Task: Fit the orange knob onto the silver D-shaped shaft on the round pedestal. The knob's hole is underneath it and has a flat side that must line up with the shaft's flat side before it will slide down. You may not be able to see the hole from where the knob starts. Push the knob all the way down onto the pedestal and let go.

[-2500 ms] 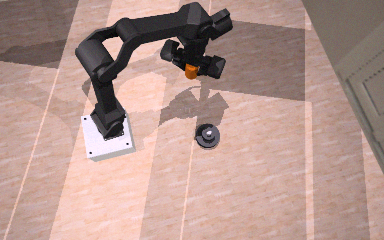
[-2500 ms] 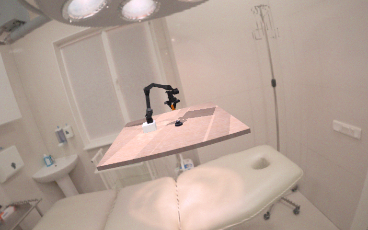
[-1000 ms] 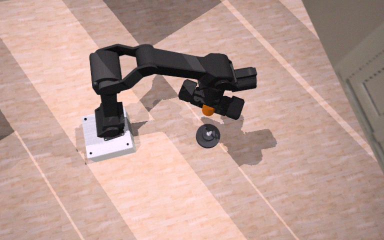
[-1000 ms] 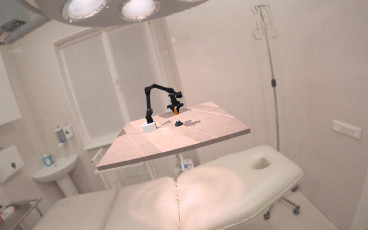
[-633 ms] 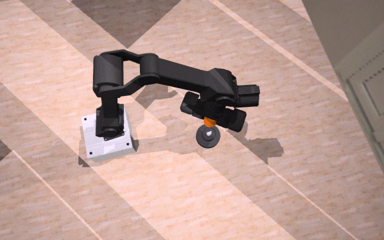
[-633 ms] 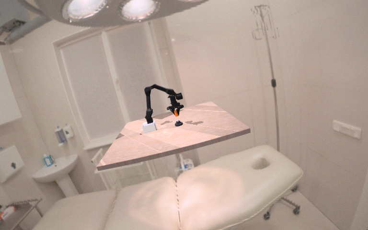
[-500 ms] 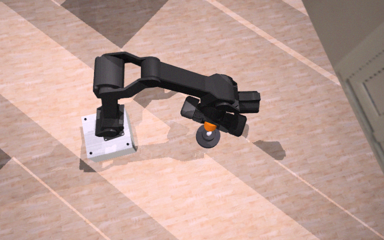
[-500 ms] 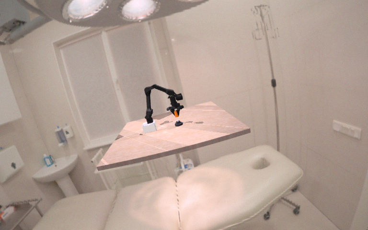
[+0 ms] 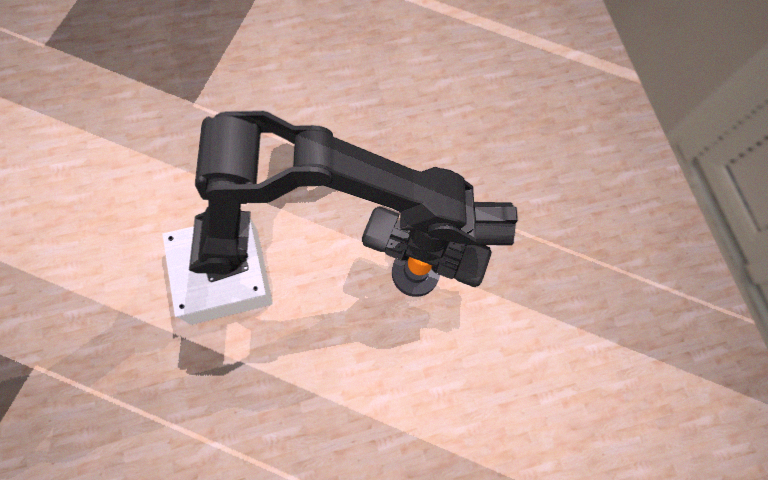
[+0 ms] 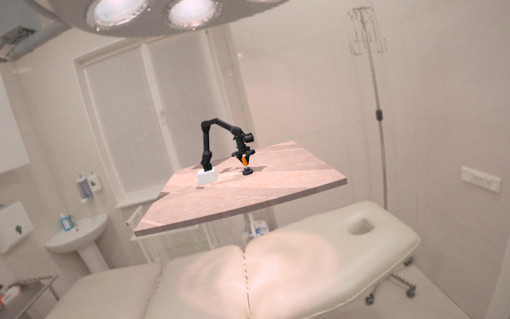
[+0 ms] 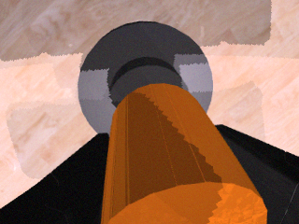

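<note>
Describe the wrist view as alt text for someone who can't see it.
An orange knob, held between the dark fingers of the tool, fills the lower middle. Beyond it, partly hidden, a round dark grey pedestal stands on a wood-patterned surface.

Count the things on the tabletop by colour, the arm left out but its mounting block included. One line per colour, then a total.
Orange: 1, the knob
White: 1, the mounting block
Dark grey: 1, the round pedestal
Total: 3
</note>
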